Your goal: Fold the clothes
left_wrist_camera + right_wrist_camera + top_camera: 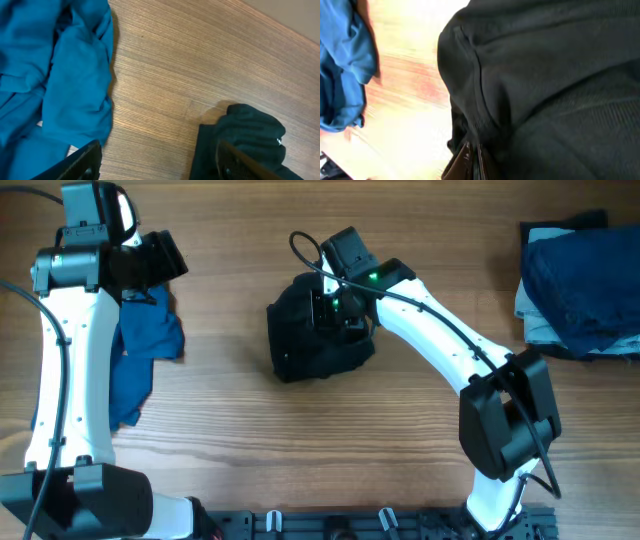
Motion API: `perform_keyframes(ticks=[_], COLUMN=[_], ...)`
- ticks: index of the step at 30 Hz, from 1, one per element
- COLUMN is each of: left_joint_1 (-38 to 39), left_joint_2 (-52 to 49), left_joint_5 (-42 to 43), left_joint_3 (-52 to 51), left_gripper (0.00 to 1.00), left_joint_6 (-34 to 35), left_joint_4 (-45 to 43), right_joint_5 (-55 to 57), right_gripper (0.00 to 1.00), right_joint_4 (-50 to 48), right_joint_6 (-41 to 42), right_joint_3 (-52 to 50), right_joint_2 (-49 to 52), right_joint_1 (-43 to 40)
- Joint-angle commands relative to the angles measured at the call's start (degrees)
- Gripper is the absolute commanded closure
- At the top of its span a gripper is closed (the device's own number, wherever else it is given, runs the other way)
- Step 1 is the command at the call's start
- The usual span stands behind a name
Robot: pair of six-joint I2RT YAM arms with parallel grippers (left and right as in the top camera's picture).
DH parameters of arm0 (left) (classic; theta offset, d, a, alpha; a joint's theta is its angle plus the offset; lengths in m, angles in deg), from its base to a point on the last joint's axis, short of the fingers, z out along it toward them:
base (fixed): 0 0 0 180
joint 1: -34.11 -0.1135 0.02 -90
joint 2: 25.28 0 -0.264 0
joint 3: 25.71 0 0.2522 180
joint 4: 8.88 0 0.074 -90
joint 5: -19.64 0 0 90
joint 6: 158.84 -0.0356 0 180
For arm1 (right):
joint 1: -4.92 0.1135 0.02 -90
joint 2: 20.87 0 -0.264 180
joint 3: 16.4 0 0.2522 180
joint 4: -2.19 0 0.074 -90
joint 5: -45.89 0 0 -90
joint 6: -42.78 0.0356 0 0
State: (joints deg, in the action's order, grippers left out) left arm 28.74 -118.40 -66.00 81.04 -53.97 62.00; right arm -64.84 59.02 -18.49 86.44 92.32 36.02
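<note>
1. The brown wood-grain table (300, 460) carries a job I judge barely begun. Nothing on it lies spread flat yet, and every fold in the black and bright blue garments is still to make.
2. The stack of dark navy and pale blue garments (575, 290) sits at the far right edge, well apart from the work. It looks heavy and denim-like, in squared layers.
3. The black soft-fabric T-shirt (300, 345) lies mid-table as a rounded, crumpled heap of matte knit with a stitched seam. No logo is visible.
4. The bright blue garment (140, 350) lies rumpled on the left, thin and softly creased, partly under the left arm.
5. The left gripper (157, 150) hovers over the table between the blue and black cloth, its fingers wide apart and empty.
6. The right gripper (335, 305) is sunk into the heap's top, its fingers pressed together on a pinch of black fabric. This looks like a first lift to open the shirt out.
</note>
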Motion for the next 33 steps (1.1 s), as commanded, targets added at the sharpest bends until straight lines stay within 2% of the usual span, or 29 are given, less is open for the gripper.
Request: perform_keyframes(ticks=[1,3,4,6,7,9,13,19,24,26,28,31,33], left_joint_1=[-0.2,-0.2,-0.2,-0.2,-0.2,-0.2,-0.2,-0.2,-0.2,-0.2,-0.2,-0.2,-0.2], left_joint_2=[-0.5,-0.5,-0.5,-0.5,-0.5,-0.5,-0.5,-0.5,-0.5,-0.5,-0.5,-0.5,-0.5], left_joint_5=[-0.7,-0.7,-0.7,-1.1,-1.1,-1.1,-1.1,-1.3,-1.3,-1.3,-1.5,-1.5,-1.5], left_joint_3=[0.3,0.3,0.3,0.3,0.3,0.3,0.3,0.3,0.3,0.3,0.3,0.3,0.3], left_gripper=[0.27,0.27,0.27,0.27,0.27,0.27,0.27,0.27,0.27,0.27,0.27,0.27,0.27], left_joint_6=[-1.2,-1.2,-1.2,-1.2,-1.2,-1.2,-1.2,-1.2,-1.2,-1.2,-1.2,-1.2,-1.2], left_joint_4=[0.2,0.1,0.1,0.1,0.1,0.1,0.2,0.2,0.2,0.2,0.2,0.1,0.1], right_joint_5=[5.7,8.3,9.2,9.2,9.2,9.2,9.6,7.8,6.1,6.1,6.1,6.0,5.6], right_gripper=[0.87,0.81,0.69,0.34,0.22,0.18,0.18,0.26,0.52,0.74,0.88,0.95,0.96], right_joint_4=[6.4,9.1,10.3,11.1,11.1,11.0,8.9,3.7,0.1,-0.7,-0.9,-1.1,-1.1], right_joint_6=[6.1,7.6,7.9,7.9,7.9,8.2,10.2,12.1,12.3,12.0,11.7,10.8,10.1], right_joint_3=[0.1,0.1,0.1,0.1,0.1,0.1,-0.9,-2.8,-2.8,-2.7,-2.2,-0.8,0.8], right_joint_2=[0.8,0.8,0.8,0.8,0.8,0.8,0.9,2.3,2.8,2.7,2.7,2.6,2.4], right_joint_1=[-0.5,-0.9,-1.0,-1.1,-1.0,-0.9,-0.9,-0.7,-0.5,-0.3,-0.3,-0.3,-0.3])
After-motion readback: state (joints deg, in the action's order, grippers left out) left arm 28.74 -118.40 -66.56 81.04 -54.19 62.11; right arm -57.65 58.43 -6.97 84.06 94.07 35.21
